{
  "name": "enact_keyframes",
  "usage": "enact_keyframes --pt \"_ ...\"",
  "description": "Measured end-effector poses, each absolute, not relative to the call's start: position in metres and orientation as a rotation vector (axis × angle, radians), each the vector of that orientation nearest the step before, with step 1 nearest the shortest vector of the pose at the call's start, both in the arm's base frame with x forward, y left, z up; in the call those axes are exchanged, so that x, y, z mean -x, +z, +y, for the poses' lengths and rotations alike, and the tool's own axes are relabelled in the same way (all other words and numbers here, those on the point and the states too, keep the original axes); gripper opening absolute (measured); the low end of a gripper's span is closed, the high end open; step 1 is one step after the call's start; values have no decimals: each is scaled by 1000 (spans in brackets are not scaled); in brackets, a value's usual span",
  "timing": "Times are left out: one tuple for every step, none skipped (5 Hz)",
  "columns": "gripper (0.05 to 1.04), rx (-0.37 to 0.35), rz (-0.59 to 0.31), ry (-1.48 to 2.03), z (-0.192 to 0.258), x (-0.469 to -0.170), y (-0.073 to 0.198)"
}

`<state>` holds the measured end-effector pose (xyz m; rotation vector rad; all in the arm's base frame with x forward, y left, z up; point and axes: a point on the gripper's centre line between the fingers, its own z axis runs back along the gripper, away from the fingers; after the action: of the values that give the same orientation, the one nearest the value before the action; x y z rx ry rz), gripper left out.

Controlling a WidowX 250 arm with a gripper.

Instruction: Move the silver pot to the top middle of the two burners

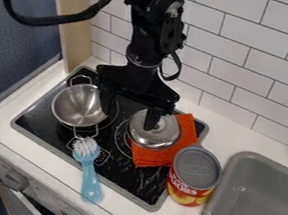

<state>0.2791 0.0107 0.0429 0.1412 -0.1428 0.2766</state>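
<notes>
The silver pot (79, 106) sits upright and uncovered at the left side of the black cooktop (133, 179), one wire handle toward the wall and the other toward the front. Judging from this placement, the move is unfinished: the pot appears to sit left of the top middle, which I take to be the strip at the back between the burners. Grasp, carry and release all remain for me to do.

A blue dish brush (91, 175) lies just in front of the pot, bristles up on the cooktop, its handle running over the front edge.

My gripper (128, 119) hangs over the center, fingers spread wide, nothing held between them. The pot lies directly to its left, its right rim meeting my left finger in the view; whether the two touch, I cannot tell. A short shift left would likely bring that rim between my fingers.

My other finger hangs over a silver lid (155, 136) with a knob, contact again uncertain. The lid, beside the curved line of the right-hand burner marking (116, 137), overlaps an orange cloth (156, 158) and could be knocked in a low sweep.

Farther right, a fruit can (194, 174) stands upright between the cloth and a gray sink (254, 203).
</notes>
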Motion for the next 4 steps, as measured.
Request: enact_keyframes --pt "1000 -146 -116 284 11 -277 35" --pt "1000 -145 -93 374 24 -277 25" --pt "1000 -119 -124 501 41 -280 24" --pt "1000 -152 -172 699 66 -284 15"
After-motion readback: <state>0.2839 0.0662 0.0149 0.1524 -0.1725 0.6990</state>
